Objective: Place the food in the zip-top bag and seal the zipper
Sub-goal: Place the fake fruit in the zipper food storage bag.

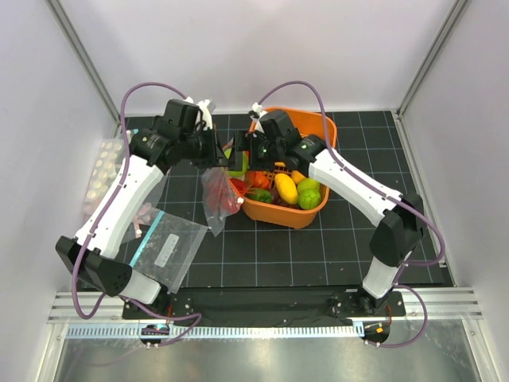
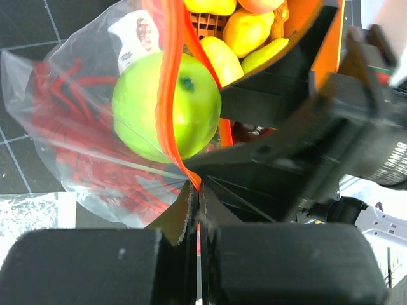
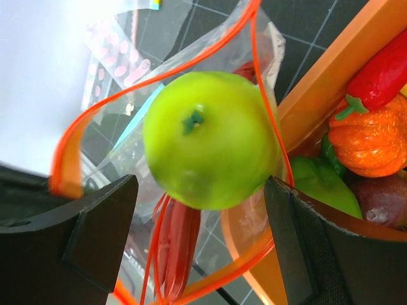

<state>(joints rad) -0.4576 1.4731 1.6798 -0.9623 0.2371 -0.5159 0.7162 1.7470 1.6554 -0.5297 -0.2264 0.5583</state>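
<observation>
My left gripper (image 1: 213, 159) is shut on the red-orange zipper (image 2: 168, 76) and holds the clear zip-top bag (image 1: 217, 199) hanging beside the basket. In the left wrist view the jaws pinch the strip at its lower end (image 2: 197, 190). The round light-green fruit (image 2: 168, 105) sits in the open bag mouth. The red lobster (image 2: 70, 127) lies deeper inside the bag. My right gripper (image 3: 202, 184) is open wide, its fingers (image 3: 102, 222) either side of the fruit (image 3: 210, 136) without gripping it. The lobster (image 3: 181, 248) shows below the fruit, and the zipper (image 3: 70, 146) loops round it.
An orange basket (image 1: 322, 127) of toy produce stands just right of the bag, with an orange pumpkin (image 3: 365, 136) and a red pepper (image 3: 381, 73) near my right finger. A flat clear bag with a teal strip (image 1: 167, 247) lies front left. A white pack (image 1: 107, 171) lies far left.
</observation>
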